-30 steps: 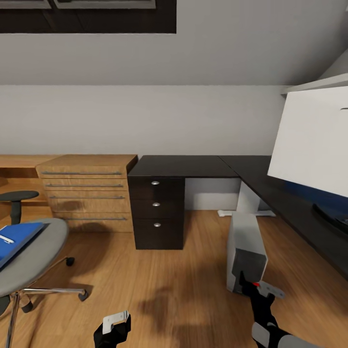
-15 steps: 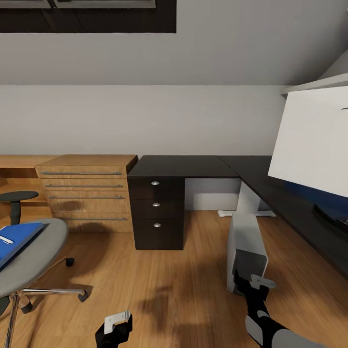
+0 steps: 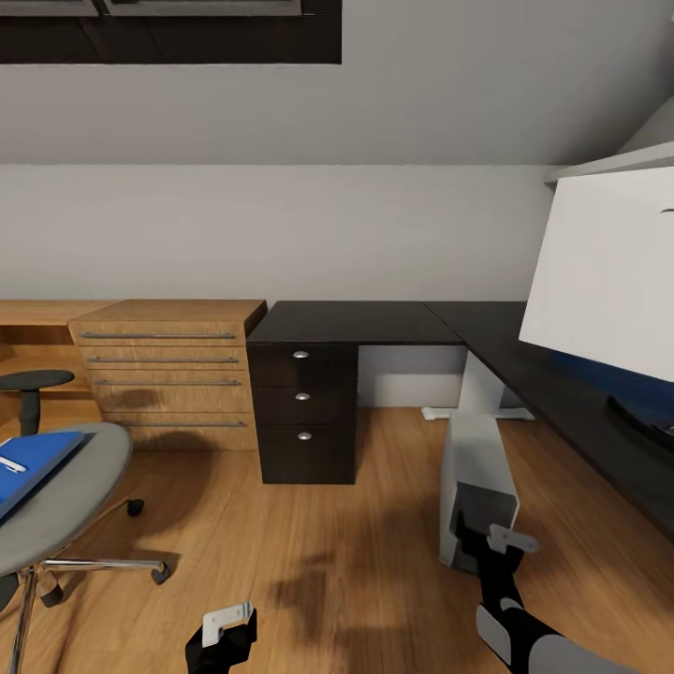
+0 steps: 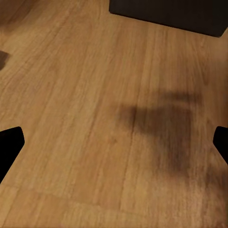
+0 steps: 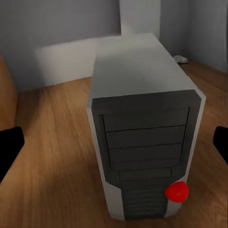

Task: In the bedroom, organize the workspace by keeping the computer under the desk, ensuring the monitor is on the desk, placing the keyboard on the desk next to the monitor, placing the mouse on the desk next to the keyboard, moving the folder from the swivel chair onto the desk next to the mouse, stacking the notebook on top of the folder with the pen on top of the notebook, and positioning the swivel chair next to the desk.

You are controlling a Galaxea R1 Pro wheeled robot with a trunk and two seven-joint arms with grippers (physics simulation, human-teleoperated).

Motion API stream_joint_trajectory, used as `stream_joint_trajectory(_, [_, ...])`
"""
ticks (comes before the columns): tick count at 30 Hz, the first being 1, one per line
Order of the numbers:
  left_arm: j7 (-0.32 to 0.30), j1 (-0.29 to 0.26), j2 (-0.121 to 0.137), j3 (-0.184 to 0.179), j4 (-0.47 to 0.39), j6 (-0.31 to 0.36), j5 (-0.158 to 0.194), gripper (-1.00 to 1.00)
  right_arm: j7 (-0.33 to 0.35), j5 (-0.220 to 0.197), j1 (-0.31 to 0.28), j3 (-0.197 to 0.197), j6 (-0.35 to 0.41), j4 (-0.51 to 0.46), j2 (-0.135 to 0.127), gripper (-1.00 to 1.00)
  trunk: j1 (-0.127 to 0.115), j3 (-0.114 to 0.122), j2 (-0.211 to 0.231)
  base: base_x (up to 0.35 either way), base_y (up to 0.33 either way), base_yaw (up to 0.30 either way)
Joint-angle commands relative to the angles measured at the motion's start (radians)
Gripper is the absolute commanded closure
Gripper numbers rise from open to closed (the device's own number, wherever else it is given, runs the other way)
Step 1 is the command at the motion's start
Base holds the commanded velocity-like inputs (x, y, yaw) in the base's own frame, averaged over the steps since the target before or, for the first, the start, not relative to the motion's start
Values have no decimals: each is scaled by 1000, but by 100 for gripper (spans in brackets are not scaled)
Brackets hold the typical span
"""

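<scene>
We are on the computer step. The computer [image 3: 476, 487] stands on the wooden floor [image 3: 328, 562] just out from the long arm of the counter [image 3: 552, 393], not yet tucked beneath the black top. Our right end effector [image 3: 487, 541] sits low at the tower's near front face; in the right wrist view the dark bay panel [image 5: 145, 137] and a red button [image 5: 176, 191] fill the middle, with the two fingers spread wide at either edge and nothing between them. Whether a finger touches the case we cannot tell. Our left end effector [image 3: 223, 629] hangs over bare floor, fingers likewise wide and empty.

We judge the next move to be a sideways shove or a two-sided grip on the tower, to slide it under the counter beside the white pedestal leg [image 3: 482, 386], keeping it upright.

The monitor [image 3: 608, 271] shows its white back and is cut off at the frame edge, as is its round base. The swivel chair [image 3: 65, 496] is well apart and cropped, carrying the folder [image 3: 33, 463] with a small white thing on it, probably the pen [image 3: 11, 462]
</scene>
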Motion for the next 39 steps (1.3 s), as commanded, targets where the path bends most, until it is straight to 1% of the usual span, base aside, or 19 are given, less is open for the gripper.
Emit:
stream_joint_trajectory(1, [2,-1,0,-2,1,-3,6,-100,-5,-5,-1,9,-22,2,0,-100,0,-1,0,0,0,0])
stream_joint_trajectory(10, [2,-1,-1,-2,1,-2,7,-100,-5,-8,-1,8,-46,25,-1,-100,0,-1,0,13,0,0])
stream_joint_trajectory(16, [1,-1,-2,-2,1,-2,5,-100,-7,-10,-1,7,-50,32,-3,-100,0,-1,0,163,0,0])
stream_joint_trajectory(25, [3,-1,-4,-6,1,1,4,-100,-7,-10,-1,7,-49,51,-3,-100,0,-1,0,37,0,0])
stream_joint_trajectory(27, [6,-1,-12,-7,1,2,5,-100,-7,-10,-1,7,-48,53,-3,-100,0,-1,0,5,0,0])
stream_joint_trajectory(31, [10,-1,-38,-7,8,2,5,-100,-7,-11,-1,7,-48,54,-4,-100,15,-14,-28,2,0,0])
stream_joint_trajectory(35, [10,-1,-46,-7,17,2,4,-100,-7,-11,-1,7,-48,55,-5,-100,30,-26,-56,0,0,0])
stream_joint_trajectory(36, [9,-1,-47,-7,17,1,4,-100,-7,-11,-1,7,-48,55,-5,-100,31,-30,-57,0,0,0])
stream_joint_trajectory(39, [9,-1,-47,-8,19,0,3,-100,-8,-11,-1,7,-49,55,-5,-100,31,-30,-57,0,0,0])
